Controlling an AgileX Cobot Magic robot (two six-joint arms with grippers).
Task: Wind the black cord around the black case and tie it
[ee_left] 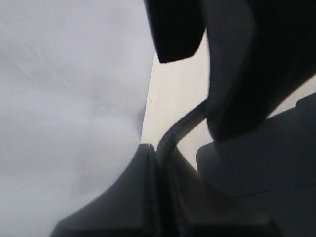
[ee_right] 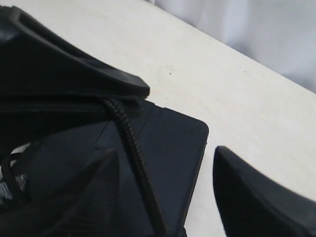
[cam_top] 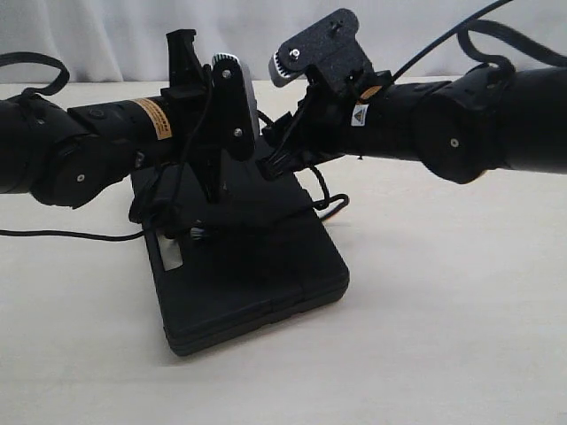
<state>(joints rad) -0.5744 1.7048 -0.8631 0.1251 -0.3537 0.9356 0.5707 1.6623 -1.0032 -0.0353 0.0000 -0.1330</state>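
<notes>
Over black case (cam_top: pixel 266 283) | left jaws clenched on black cord (ee_left: pixel 180 129) | right jaws spread, cord between

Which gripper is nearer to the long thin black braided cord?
Left. The left gripper is shut on the cord; the right gripper stands open around it, the cord running between its fingers, not clamped.

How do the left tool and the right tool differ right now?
The left tool is shut, pinching the black cord; the right tool stands part open, holding nothing. The cord leaves the left tool's tips but merely passes between the right tool's fingers. Both sit over the black case.
</notes>
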